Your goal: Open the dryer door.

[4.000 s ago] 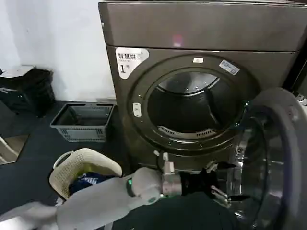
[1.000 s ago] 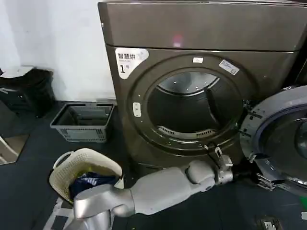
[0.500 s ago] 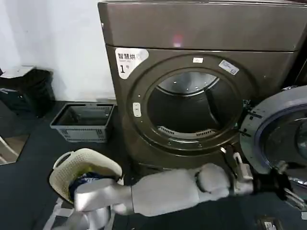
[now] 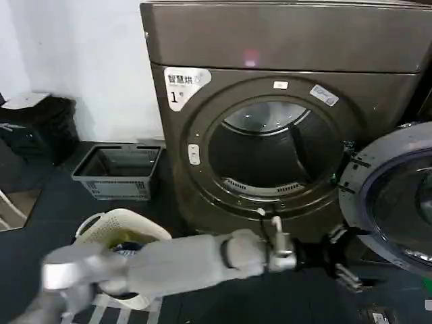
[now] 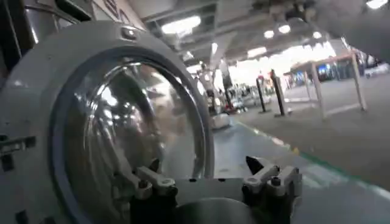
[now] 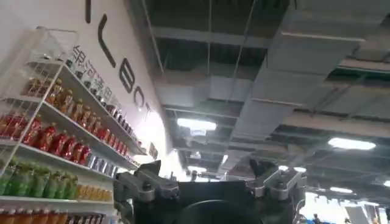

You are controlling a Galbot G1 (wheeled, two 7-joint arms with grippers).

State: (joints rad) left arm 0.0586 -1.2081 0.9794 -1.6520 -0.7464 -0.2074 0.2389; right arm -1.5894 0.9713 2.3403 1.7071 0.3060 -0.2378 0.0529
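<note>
I see the big dark brown-grey metallic front-loading dryer (image 4: 283, 135) straight ahead, its white "1" sticker (image 4: 183, 84) at the upper left of the front panel and its round drum opening (image 4: 273, 152) fully exposed. The large round dryer door with its grey-white inner face and dark tinted glass centre (image 4: 395, 196) is swung wide open to the right of the opening, hinged at the machine's right side and hanging out toward me.

My left arm reaches across low in front of the machine, and the left gripper (image 4: 345, 260) sits just below and beside the door's lower left edge; I can't tell from the head view whether it touches the rim. In the left wrist view the left gripper (image 5: 210, 176) has its fingers spread apart and gripping nothing, with the door's inner face (image 5: 36, 122) close in front of it (the glass mirrors the hall lights).

The right gripper (image 6: 210, 176) points up toward a ceiling, fingers parted and empty.

On the floor to the left are a grey slatted plastic crate (image 4: 118, 172) by the wall and, nearer me, a cream woven laundry basket (image 4: 118, 226).
</note>
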